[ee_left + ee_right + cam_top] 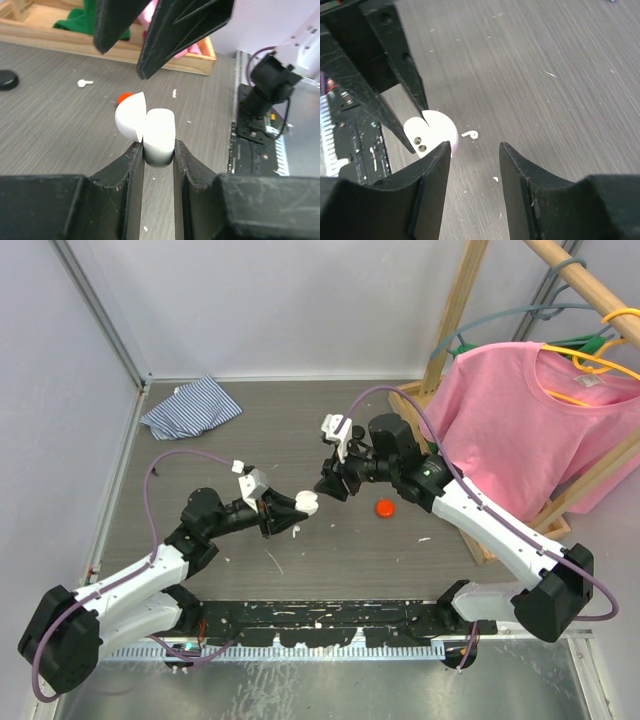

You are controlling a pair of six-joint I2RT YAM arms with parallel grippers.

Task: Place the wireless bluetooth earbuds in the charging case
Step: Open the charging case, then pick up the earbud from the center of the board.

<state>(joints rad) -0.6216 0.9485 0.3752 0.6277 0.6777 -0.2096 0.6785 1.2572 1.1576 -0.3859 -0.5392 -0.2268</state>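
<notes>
Clamps open white case [160, 131] in left gripper [159, 150]; holds right gripper [474, 146] parted, empty, near it; shows white earbud [470, 134] loose on table [560, 100]

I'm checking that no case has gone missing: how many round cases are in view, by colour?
White case: 1
Red case: 1
Black case: 1
Total: 3
</notes>
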